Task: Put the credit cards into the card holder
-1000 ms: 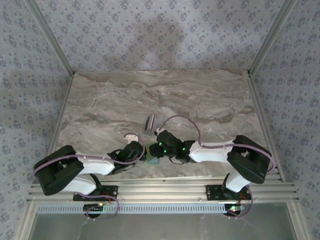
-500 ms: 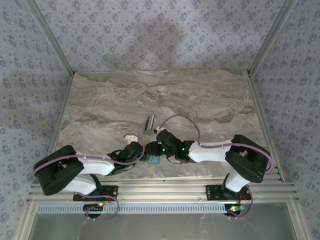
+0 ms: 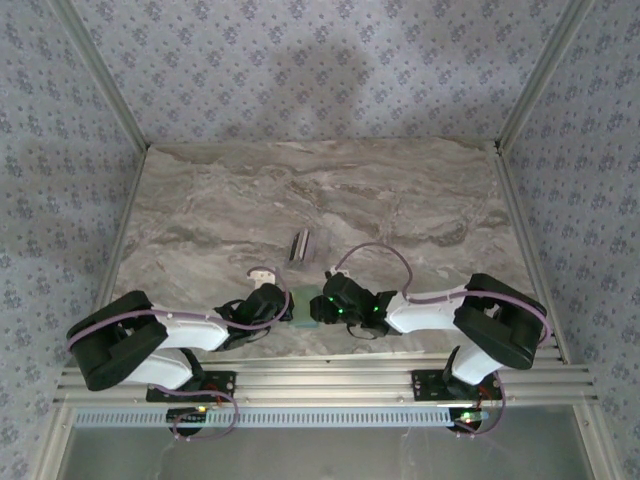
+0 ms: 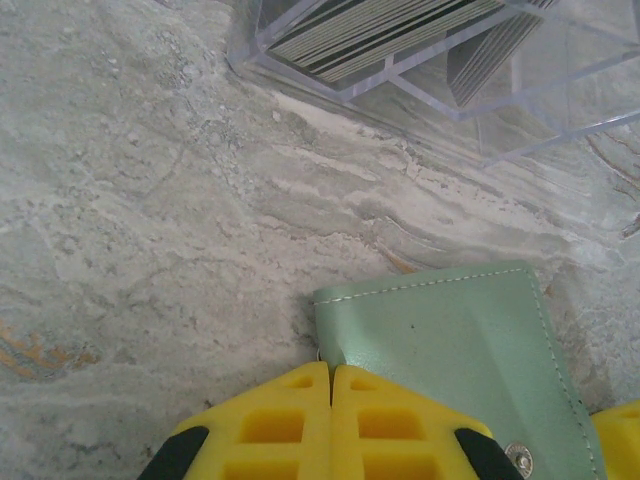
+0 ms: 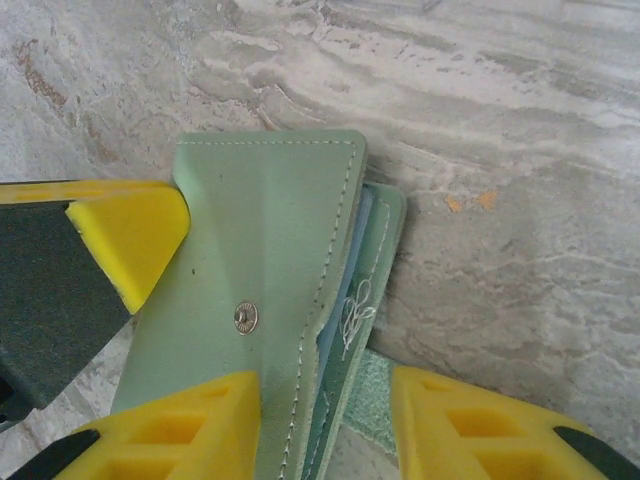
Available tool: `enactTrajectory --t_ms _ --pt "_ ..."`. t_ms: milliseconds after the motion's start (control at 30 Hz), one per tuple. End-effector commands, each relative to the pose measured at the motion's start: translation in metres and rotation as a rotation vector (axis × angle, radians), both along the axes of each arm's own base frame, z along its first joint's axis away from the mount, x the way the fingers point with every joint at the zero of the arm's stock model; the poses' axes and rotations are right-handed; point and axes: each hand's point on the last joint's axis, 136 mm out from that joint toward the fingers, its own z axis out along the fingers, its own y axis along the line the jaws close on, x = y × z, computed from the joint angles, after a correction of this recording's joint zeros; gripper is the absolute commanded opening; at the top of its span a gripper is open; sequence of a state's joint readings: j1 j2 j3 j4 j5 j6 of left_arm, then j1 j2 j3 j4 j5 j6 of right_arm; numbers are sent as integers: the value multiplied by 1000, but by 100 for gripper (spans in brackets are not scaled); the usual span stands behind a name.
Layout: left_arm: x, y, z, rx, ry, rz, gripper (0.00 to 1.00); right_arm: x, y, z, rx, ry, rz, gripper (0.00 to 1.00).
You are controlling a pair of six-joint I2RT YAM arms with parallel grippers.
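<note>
Two grippers meet at the card holder (image 3: 303,305), which lies flat near the front edge of the table (image 3: 420,200), between them. The left gripper (image 4: 330,420) has its yellow fingers pressed together and rests on one corner of the holder. I cannot tell if it pinches any flap there. The right gripper (image 5: 330,430) comes from the opposite side. Its jaws stand apart with the opening edge of the holder between them, and I see no clear squeeze.

From the right wrist, the long side of the holder runs straight away from the fingers. The slot where the panels part faces this gripper, and inside it shows the thin edge of one pale blue card (image 5: 363,225). The other credit cards (image 4: 380,30) stand on edge in a clear stand (image 4: 480,110), just beyond the holder and further from the arm bases. Both arms are about equally near to them, but the right one has the free jaws, so I judge it better placed to fetch the next card while the left one holds the holder down.

The holder is soft, sage green and looks like leather, with pale stitching and a small metal snap button (image 5: 244,316). The cards are thin, stiff and striped grey, and the table looks like smooth marble
</note>
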State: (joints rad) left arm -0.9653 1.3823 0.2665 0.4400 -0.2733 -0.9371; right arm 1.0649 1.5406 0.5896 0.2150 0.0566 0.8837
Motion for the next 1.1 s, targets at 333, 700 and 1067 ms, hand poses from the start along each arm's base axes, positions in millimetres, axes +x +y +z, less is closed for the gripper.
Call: enactTrajectory --t_ms 333,700,1067 --pt "-36 29 -53 170 181 -38 3 -6 11 21 -44 -76 43 32" --pt "-37 27 -52 167 177 -40 3 -3 26 28 -27 -99 77 28" --pt "-37 24 -46 152 165 -45 3 -1 30 20 34 -65 104 19"
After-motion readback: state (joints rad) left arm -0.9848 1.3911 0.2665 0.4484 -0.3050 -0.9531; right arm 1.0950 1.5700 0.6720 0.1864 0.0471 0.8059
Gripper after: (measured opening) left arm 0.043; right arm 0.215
